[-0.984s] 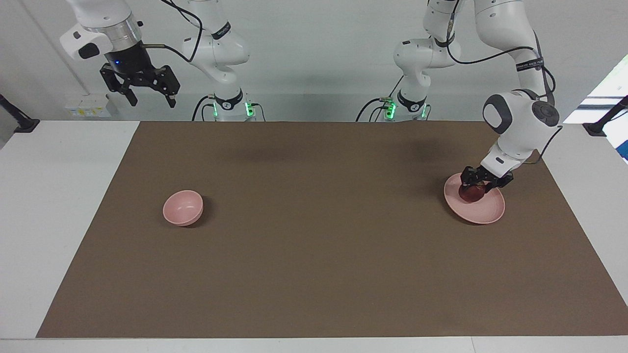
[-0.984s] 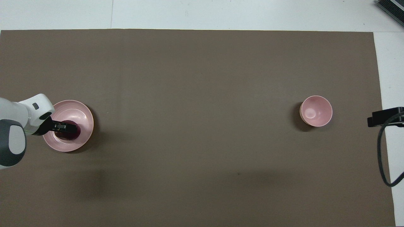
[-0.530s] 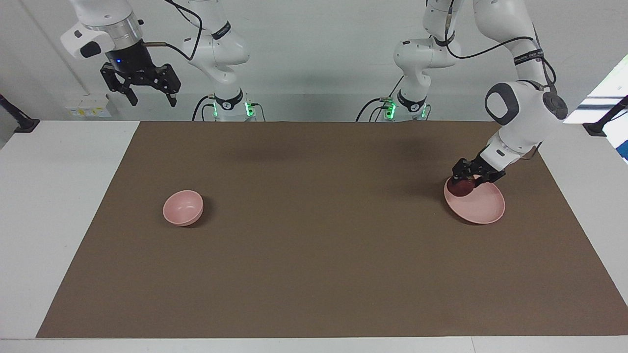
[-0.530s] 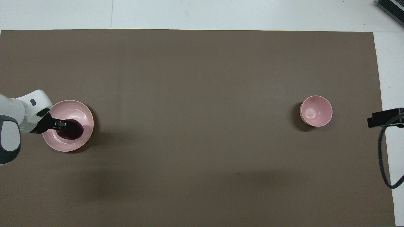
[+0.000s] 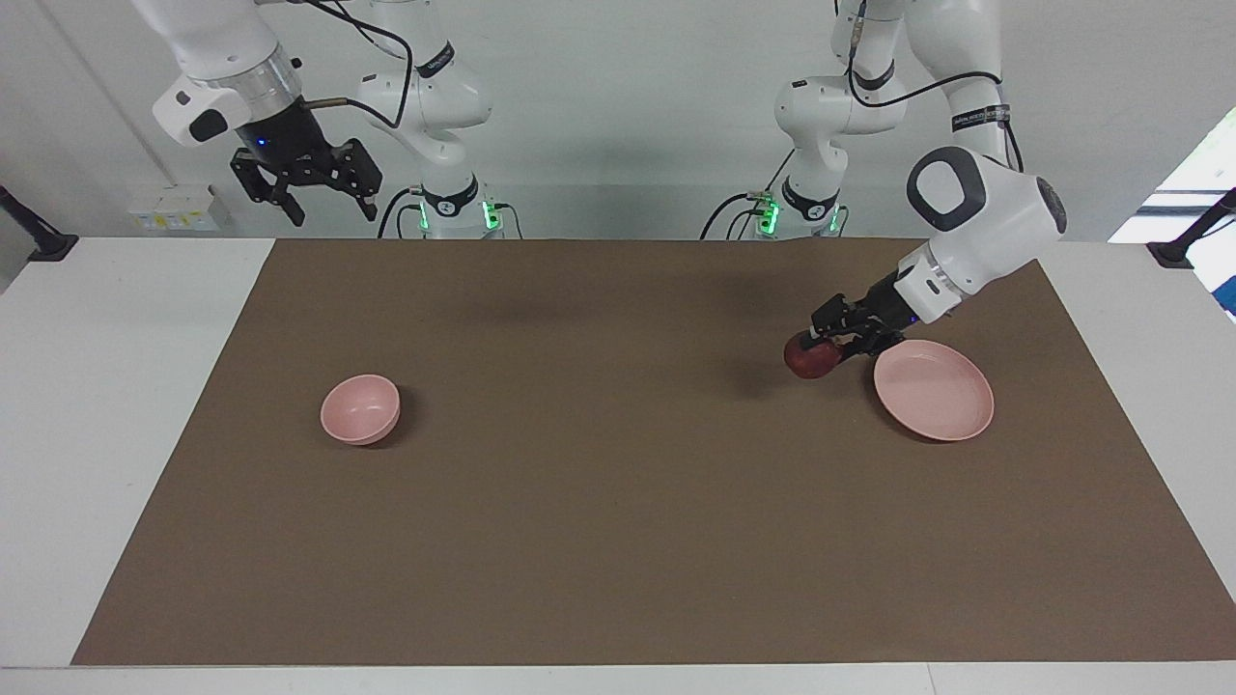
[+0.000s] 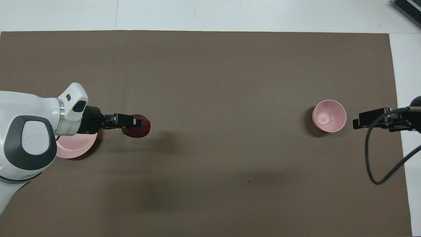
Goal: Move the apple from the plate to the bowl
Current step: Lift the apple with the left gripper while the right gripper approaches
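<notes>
My left gripper [image 5: 821, 349] is shut on the dark red apple [image 5: 809, 358] and holds it in the air over the brown mat, just off the plate's rim toward the bowl; it also shows in the overhead view [image 6: 133, 123] with the apple [image 6: 139, 128]. The flat pale pink plate [image 5: 934, 389] lies empty at the left arm's end of the table, partly hidden under the arm in the overhead view [image 6: 77, 145]. The small deep pink bowl [image 5: 359, 408] stands empty toward the right arm's end [image 6: 329, 116]. My right gripper [image 5: 325, 201] is open, raised high near the right arm's base.
A brown mat [image 5: 618, 541] covers most of the white table. A black cable [image 6: 381, 158] hangs from the right arm beside the bowl in the overhead view.
My left gripper has lifted the apple off the plate and carried it toward the bowl. The right arm has swung in toward the table's middle and lowered a little.
</notes>
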### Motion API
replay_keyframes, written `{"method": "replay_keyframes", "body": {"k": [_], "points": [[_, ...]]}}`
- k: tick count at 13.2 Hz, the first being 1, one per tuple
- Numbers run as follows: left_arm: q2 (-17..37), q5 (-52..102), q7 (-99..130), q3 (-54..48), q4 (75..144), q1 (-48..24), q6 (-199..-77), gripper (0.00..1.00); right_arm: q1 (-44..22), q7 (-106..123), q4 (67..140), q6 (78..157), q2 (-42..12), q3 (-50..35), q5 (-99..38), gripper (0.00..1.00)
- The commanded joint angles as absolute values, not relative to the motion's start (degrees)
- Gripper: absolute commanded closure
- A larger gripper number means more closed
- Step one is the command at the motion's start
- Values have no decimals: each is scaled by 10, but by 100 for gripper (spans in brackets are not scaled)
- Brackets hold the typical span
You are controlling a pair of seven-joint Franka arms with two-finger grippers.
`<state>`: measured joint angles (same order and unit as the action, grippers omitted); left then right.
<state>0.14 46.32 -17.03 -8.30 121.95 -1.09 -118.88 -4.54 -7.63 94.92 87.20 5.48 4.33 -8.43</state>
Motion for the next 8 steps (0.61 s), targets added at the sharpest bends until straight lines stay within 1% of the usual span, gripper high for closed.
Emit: {"method": "replay_keyframes", "body": {"k": [1,5,8], "points": [[-4,538,-156,-122,1214,-9,-1175,100,-71,-171,975,899,55,42,-119,0],[-9,675,-136,-162,1215,-8,-1181,100,-126,-361,989,962,19,42,-207,0],[-38,746,-100,-199,1215,-8,-1224,100,-138,-474,989,996,-8,41,-294,0]]}}
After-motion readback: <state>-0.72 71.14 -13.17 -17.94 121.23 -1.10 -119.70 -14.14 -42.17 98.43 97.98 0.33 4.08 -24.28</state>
